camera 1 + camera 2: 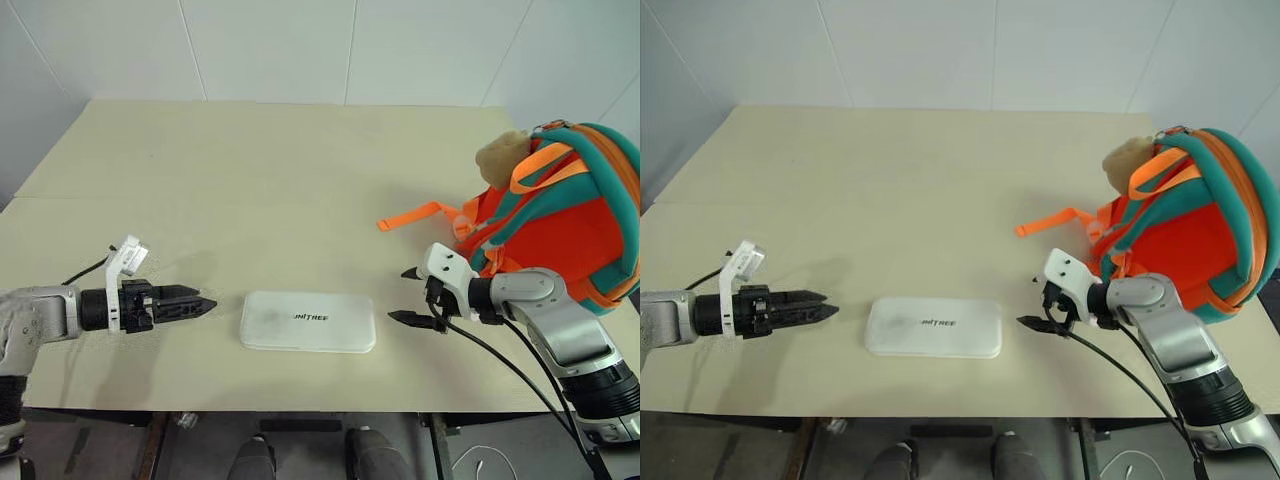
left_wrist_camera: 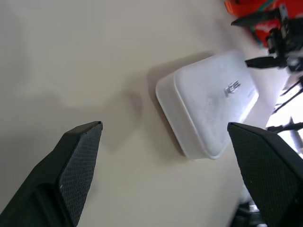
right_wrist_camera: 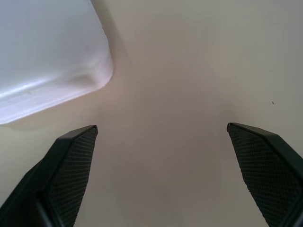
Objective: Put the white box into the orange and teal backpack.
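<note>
White and flat, the box point(image 1: 308, 321) lies near the front edge of the beige table point(image 1: 270, 180) in the eye views, dark lettering up, touched by nothing. The left gripper point(image 1: 200, 303) hangs just left of it, pointing at its short end; from this side its fingers look close together. The right gripper point(image 1: 412, 296) sits just right of the box with its fingers visibly apart, one above the other. Behind that arm the backpack point(image 1: 570, 215) stands at the table's right edge, an orange strap point(image 1: 412, 215) trailing toward the middle and a tan plush toy point(image 1: 502, 158) at its top.

Left wrist view: both fingers point(image 2: 78, 163) stand wide apart, empty, the box point(image 2: 210, 109) ahead between them and the right gripper point(image 2: 260, 40) beyond.

Right wrist view: the fingers point(image 3: 71, 165) are spread wide over bare table, a rounded box corner point(image 3: 52, 56) ahead.
</note>
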Robot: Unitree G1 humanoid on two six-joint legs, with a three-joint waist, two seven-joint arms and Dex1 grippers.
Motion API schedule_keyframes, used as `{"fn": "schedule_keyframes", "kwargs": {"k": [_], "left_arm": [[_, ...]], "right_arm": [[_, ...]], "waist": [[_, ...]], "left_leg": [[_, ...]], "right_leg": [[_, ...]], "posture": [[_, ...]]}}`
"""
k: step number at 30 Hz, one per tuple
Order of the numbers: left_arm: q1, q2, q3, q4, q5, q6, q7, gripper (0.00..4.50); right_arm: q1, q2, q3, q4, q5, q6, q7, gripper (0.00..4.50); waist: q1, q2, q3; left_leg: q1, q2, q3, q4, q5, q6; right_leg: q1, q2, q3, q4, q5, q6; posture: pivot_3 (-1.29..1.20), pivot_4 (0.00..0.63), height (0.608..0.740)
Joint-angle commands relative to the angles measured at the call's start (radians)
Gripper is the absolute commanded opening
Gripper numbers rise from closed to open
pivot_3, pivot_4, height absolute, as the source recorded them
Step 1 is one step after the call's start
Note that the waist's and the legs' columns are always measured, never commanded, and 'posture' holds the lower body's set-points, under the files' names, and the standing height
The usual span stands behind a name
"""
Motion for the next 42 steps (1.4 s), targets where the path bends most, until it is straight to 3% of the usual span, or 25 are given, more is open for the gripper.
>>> {"fn": "schedule_keyframes", "kwargs": {"k": [1, 6, 14, 33, 42], "left_arm": [[-0.055, -0.032, 0.037, 0.025, -0.065, 0.149, 0.03, 4.35], [-0.109, -0.109, 0.016, 0.102, -0.12, 0.239, 0.083, 4.35], [-0.133, -0.126, -0.09, 0.156, -0.134, 0.239, 0.137, 4.35], [-0.185, -0.285, -0.106, 0.125, -0.116, 0.221, 0.204, 4.35], [-0.174, -0.264, -0.102, 0.112, -0.096, 0.189, 0.188, 1.64]], "right_arm": [[-0.01, 0.008, -0.016, -0.028, 0.008, -0.009, -0.01, 4.5], [-0.011, 0.034, -0.002, -0.033, 0.008, -0.001, -0.02, 4.5], [-0.011, 0.051, 0.004, -0.04, 0.01, 0.006, -0.028, 4.5], [-0.029, 0.102, 0.032, -0.044, 0.008, 0.003, -0.027, 4.5], [-0.012, 0.069, 0.011, -0.048, 0.006, 0.001, -0.024, 4.5]], "waist": [[0.001, 0.0, 0.0], [0.0, 0.0, 0.0], [0.001, 0.0, 0.0], [0.003, 0.0, 0.0], [0.003, 0.0, 0.0]], "left_leg": [[0.0, 0.0, 0.0, 0.0, 0.0, 0.0], [0.0, 0.0, -0.001, 0.0, 0.0, 0.0], [0.0, 0.0, -0.001, 0.001, 0.0, -0.001], [0.0, 0.0, -0.001, 0.004, 0.0, -0.001], [0.0, 0.0, -0.001, 0.004, -0.001, -0.001]], "right_leg": [[0.0, 0.0, 0.0, 0.0, 0.0, 0.0], [0.0, 0.0, -0.001, 0.001, 0.0, 0.0], [0.0, 0.0, 0.0, 0.001, 0.0, 0.0], [0.002, 0.0, 0.0, 0.002, 0.0, 0.001], [0.002, 0.0, 0.0, 0.002, 0.0, 0.001]], "posture": [[0.0, 0.15, 0.74], [0.0, 0.15, 0.74], [0.0, 0.15, 0.74], [0.0, 0.15, 0.74], [0.0, 0.15, 0.74]]}}
